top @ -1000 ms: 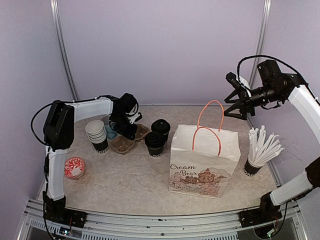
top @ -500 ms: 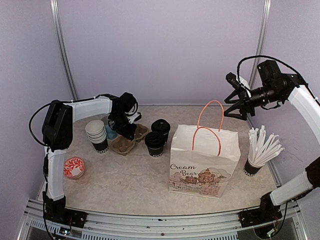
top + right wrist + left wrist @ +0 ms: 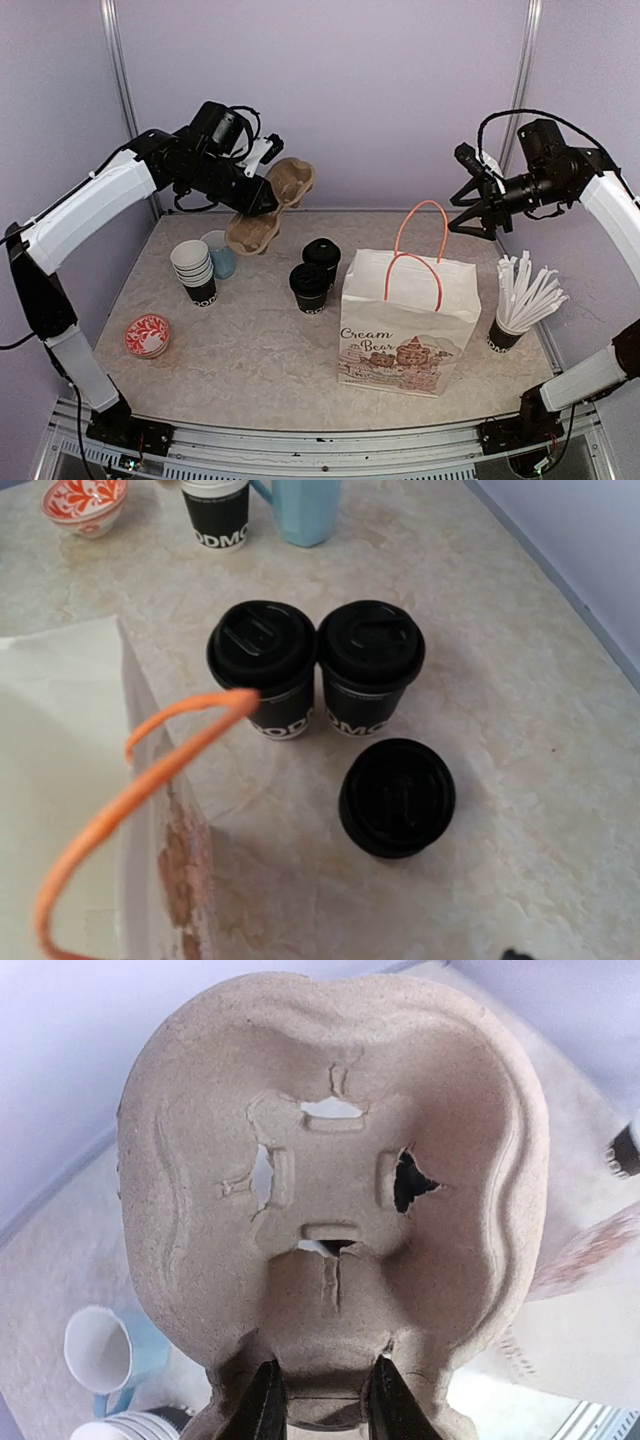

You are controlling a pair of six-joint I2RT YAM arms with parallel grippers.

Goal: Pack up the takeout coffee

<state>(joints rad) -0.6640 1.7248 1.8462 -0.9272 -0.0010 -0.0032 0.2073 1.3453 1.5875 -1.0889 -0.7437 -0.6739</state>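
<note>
Holding: left gripper (image 3: 327,1405) grips the pulp cup carrier (image 3: 330,1160), aloft just left of centre.
Coffee cups: front cup (image 3: 309,285) and back cup (image 3: 322,255) stand below-right of it, left of the paper bag (image 3: 405,320).
Right gripper (image 3: 458,192): spread wide, empty.
Nearer arm: left, I'd say.

Brown moulded-pulp cup carrier (image 3: 330,1160): blocks nearly everything beyond the left gripper (image 3: 325,1385); near end cropped.
White paper bag (image 3: 70,780): cut off left and below, nearest the right gripper (image 3: 456,192).
Red-patterned bowl (image 3: 85,500), light blue ceramic mug (image 3: 300,510): cropped at top, farthest from that gripper.
</note>
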